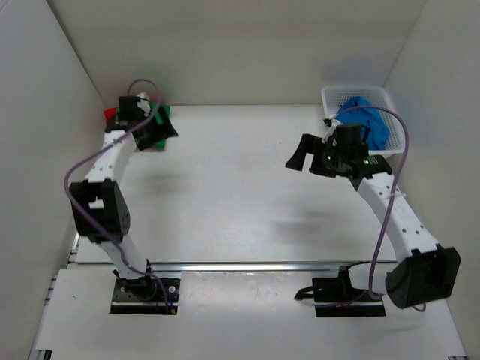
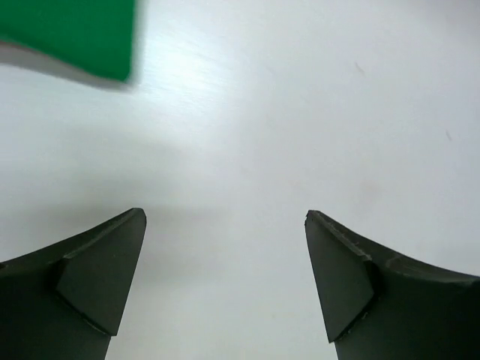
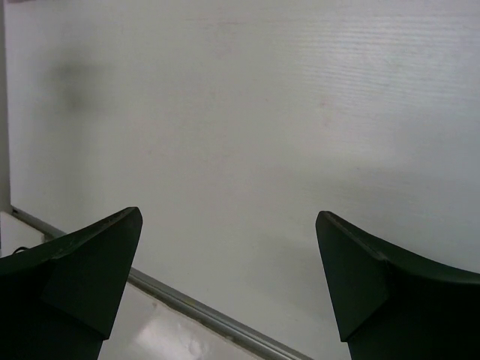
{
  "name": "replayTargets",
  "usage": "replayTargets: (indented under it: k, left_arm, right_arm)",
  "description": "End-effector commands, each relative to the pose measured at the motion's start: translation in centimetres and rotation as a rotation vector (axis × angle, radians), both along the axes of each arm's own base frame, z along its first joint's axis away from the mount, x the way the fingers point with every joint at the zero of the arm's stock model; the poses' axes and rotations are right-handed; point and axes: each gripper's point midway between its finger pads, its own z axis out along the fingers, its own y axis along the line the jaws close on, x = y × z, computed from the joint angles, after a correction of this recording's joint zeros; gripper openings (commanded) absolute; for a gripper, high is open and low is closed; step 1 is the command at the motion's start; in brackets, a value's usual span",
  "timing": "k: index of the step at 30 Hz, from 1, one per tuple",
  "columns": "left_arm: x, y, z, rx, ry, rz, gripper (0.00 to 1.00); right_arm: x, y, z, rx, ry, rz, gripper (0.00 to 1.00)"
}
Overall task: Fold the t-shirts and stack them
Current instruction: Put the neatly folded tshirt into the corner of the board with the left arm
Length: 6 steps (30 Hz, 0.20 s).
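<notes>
White table point(image 1: 225, 195), plain white walls point(image 1: 225, 52) on three sides, soft shadows, metal rail point(image 1: 247, 265) along near edge.

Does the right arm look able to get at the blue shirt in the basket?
Probably yes. The blue shirt lies uncovered in the white basket, close behind the right gripper, which is open and empty. It points away over the table, though, so it would have to turn round first.

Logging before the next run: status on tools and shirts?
Both empty: left tool open by green shirt, red shirt beside it; right tool open near basket. Still in basket: blue shirt. No obstruction seen.
</notes>
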Motion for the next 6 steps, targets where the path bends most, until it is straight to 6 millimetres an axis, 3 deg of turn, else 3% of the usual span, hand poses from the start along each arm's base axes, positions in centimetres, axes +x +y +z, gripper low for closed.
replayTargets:
  k: [1, 3, 5, 6]
  left_arm:
    - [-7.2, -4.8, 2.6, 0.017, -0.057, -0.133, 0.99]
    - [-10.5, -6.2, 1.8, 0.017, -0.068, -0.171, 0.98]
    - [-14.1, -7.5, 0.3, 0.067, -0.025, -0.212, 0.99]
    - [-15.3, -7.7, -0.5, 0.108, 0.007, -0.221, 0.98]
  right_arm:
    - [-1.9, -2.4, 1.1, -0.018, -0.082, -0.078, 0.99]
    - [-3.0, -3.2, 1.4, -0.005, -0.121, -0.101, 0.99]
    - [-3.5, -3.5, 0.3, -0.022, -0.126, -0.107, 0.99]
    - [-3.2, -3.9, 0.8, -0.052, -0.152, -0.124, 0.99]
